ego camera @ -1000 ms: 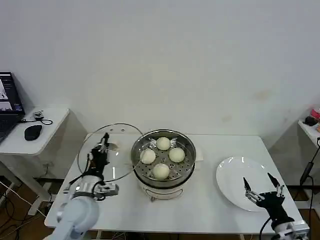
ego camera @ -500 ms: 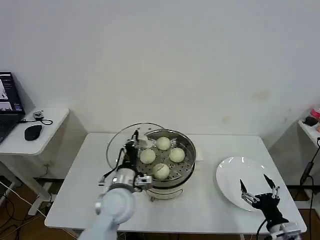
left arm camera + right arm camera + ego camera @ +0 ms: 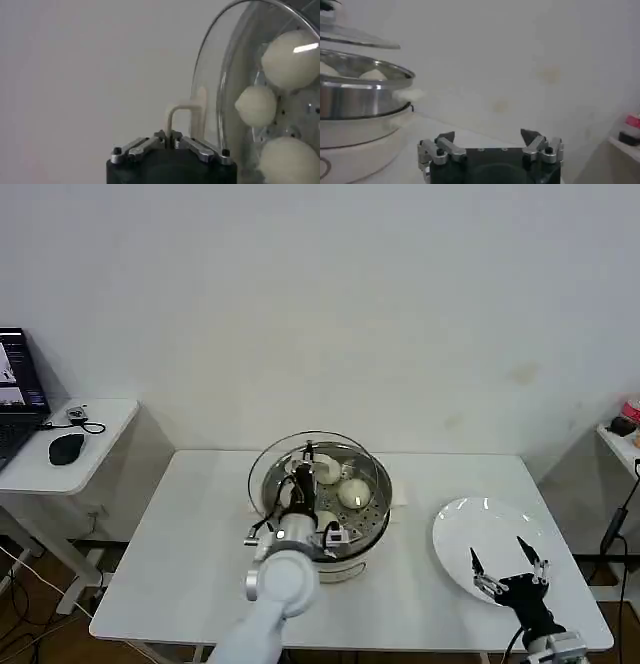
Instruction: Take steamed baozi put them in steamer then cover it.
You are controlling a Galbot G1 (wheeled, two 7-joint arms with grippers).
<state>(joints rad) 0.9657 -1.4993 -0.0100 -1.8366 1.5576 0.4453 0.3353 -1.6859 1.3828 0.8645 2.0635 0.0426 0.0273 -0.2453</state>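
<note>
I am seeing the steamer [image 3: 372, 484] shining silver on the white table [image 3: 190, 554], its perforated tray dotted with dark holes above a white base. The steamed baozi [image 3: 355, 496] inside it are showing cream-white. The glass lid [image 3: 268, 469] above the steamer is looking clear with a pale cream handle [image 3: 185, 116], gripped by my black left gripper [image 3: 303, 467] with its silver fingers. Right of the steamer, the plate [image 3: 475, 529] is gleaming plain white, beside my black right gripper [image 3: 508, 569].
</note>
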